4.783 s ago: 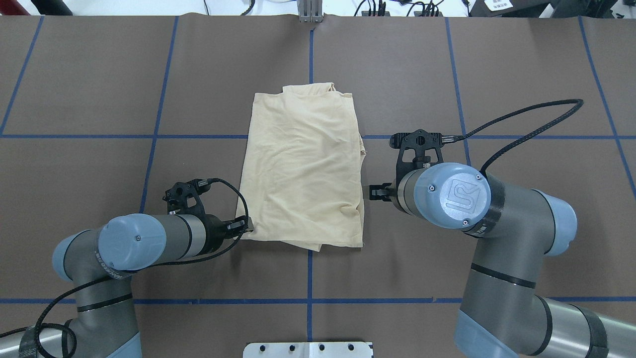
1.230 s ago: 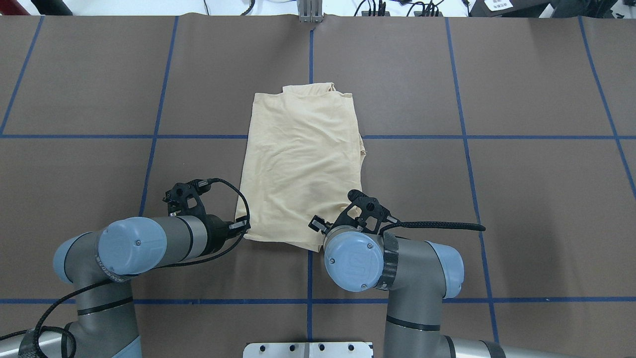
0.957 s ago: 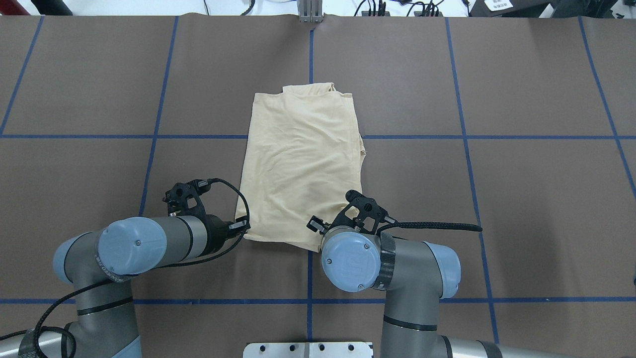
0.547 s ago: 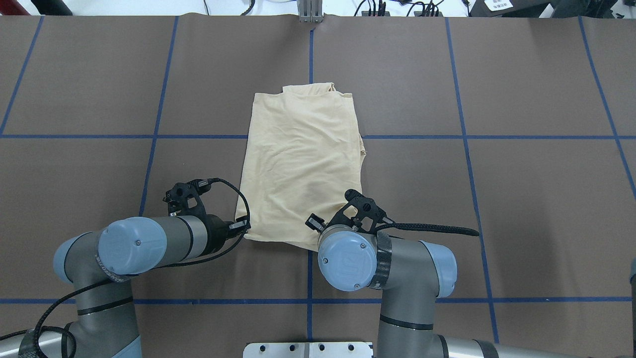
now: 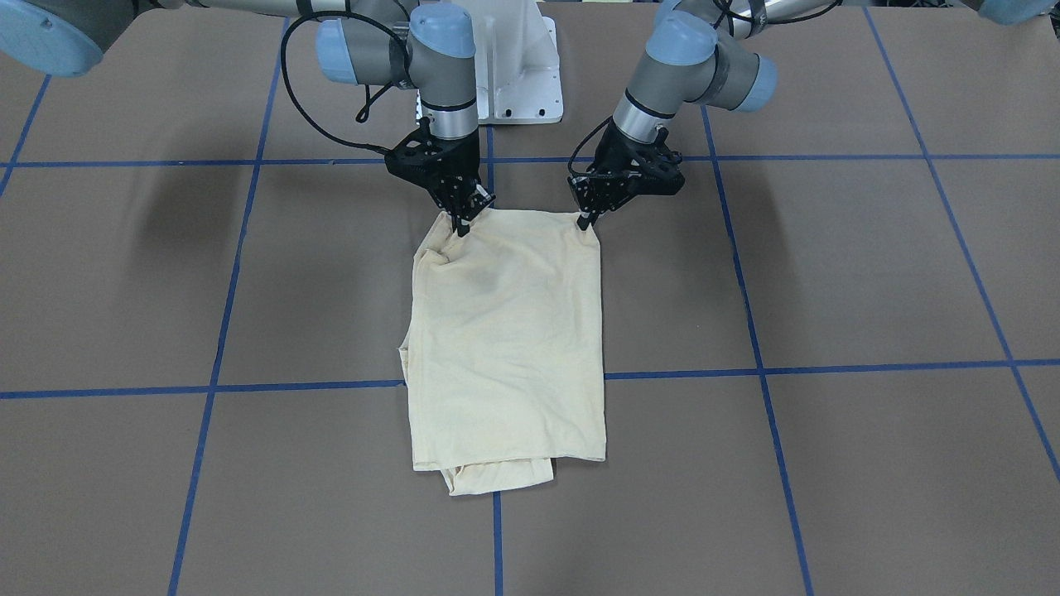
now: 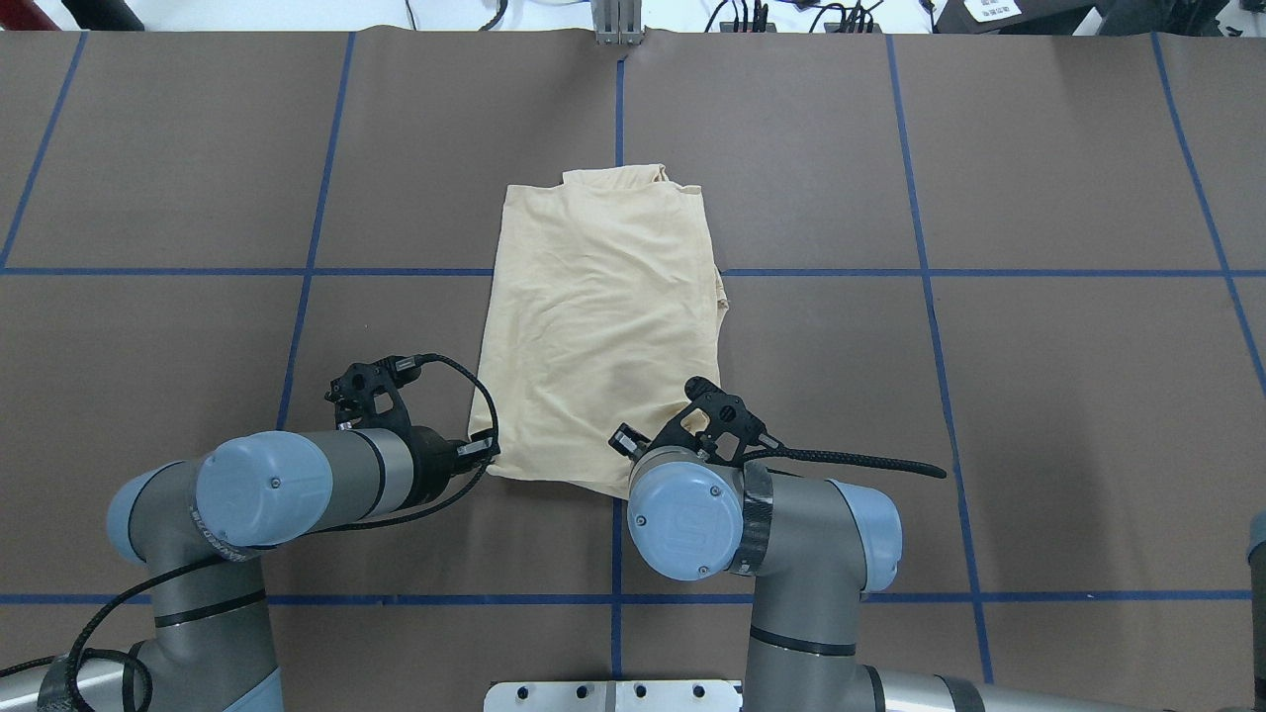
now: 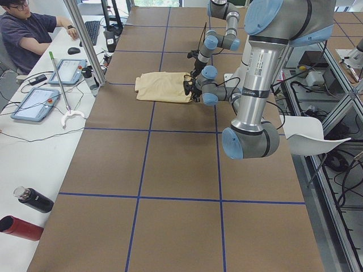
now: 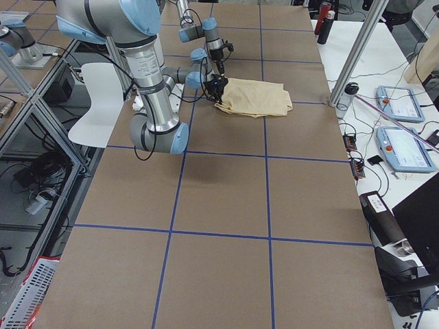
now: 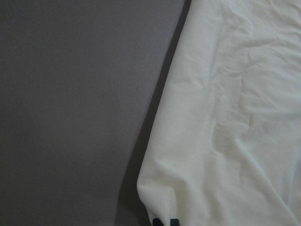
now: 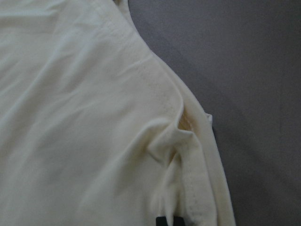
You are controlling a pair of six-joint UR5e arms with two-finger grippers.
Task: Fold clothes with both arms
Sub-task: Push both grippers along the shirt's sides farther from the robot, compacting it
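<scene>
Overhead exterior view puts the black two-finger left end effector (image 6: pixel 492 455) at the near left corner of the pale cream-yellow T-shirt (image 6: pixel 603 316). Its fingers are drawn together on that corner, which puckers slightly toward it. The black two-finger right end effector (image 5: pixel 460 228) is partly hidden in that view under its own grey wrist. The front-facing view shows it tips-down on the near right corner, fingers pinched narrow onto the cloth with creases bunched around them. The right wrist view shows a raised fold of seam just ahead of the tips. Each end effector grips one corner of the near edge, and the T-shirt stretches away from them. It lies folded into a narrow rectangle on the brown surface (image 6: pixel 890 396) marked with blue tape lines. Its long axis runs from the robot toward the far side, along the centre line. At the far end a lower layer sticks out a little past the top layer.
</scene>
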